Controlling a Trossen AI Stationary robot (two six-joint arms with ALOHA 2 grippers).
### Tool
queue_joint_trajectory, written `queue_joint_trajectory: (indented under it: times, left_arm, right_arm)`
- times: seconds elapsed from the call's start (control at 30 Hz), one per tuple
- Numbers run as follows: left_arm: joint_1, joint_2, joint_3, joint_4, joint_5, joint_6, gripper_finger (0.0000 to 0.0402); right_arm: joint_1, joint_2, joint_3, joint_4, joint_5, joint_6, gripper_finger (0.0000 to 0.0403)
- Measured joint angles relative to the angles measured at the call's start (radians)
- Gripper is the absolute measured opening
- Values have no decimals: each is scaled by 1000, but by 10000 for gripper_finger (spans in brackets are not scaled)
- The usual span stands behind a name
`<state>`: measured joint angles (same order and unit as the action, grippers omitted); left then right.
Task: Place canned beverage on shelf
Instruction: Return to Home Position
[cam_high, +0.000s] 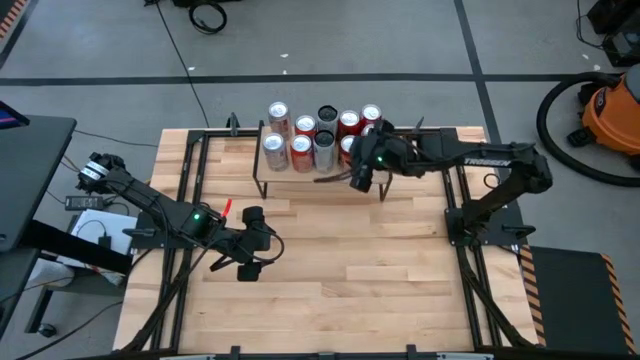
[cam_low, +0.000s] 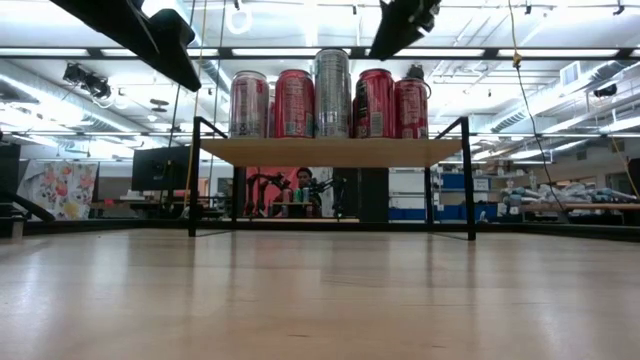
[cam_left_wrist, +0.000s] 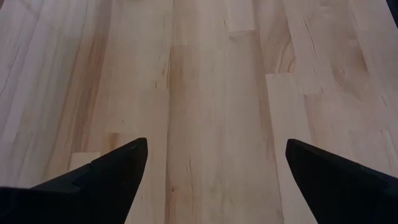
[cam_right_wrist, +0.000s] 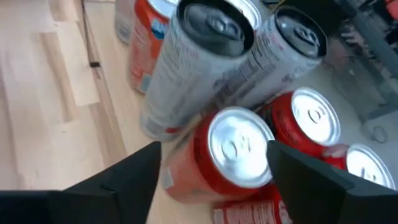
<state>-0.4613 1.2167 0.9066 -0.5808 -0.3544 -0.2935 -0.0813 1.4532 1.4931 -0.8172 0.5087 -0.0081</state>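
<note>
Jaws of the left gripper (cam_left_wrist: 214, 149) are standing spread with nothing between them, hovering over the bare worktop (cam_high: 350, 290) at near left. This arm is waiting.

Farther off, the right gripper (cam_high: 362, 170) is hanging over the right part of the shelf (cam_low: 260, 152). Its jaws are also spread and gripping nothing. The red can (cam_right_wrist: 239, 149) is standing on the shelf right under the gap between the jaws, at the right of the near row. The low view is showing the gripper up above the can tops, so the can is sitting free of both fingers. The tall silver cans (cam_right_wrist: 205, 68) are crowding it just to its left.

Judgement: the step in hand is the reach for the red can.
- Move down until the fingers are on either side of the can.
- Only then close the jaws on it.
- Keep the jaws spread until then.
- The main risk is clipping a tall can sideways.
</note>
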Motion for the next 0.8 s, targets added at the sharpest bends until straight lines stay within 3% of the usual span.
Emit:
queue_joint_trajectory:
  times: [0.17, 0.3, 0.8]
  left_arm:
    - [0, 0, 0, -7, 0, 0, 393]
    - [0, 0, 0, -14, 0, -1, 393]
    - [0, 0, 0, -21, 0, -7, 393]
  right_arm:
    - [-58, 64, 91, -59, -41, 5, 360]
    - [-113, 105, 149, -96, -70, 12, 384]
    - [-190, 120, 167, -109, -204, 52, 347]
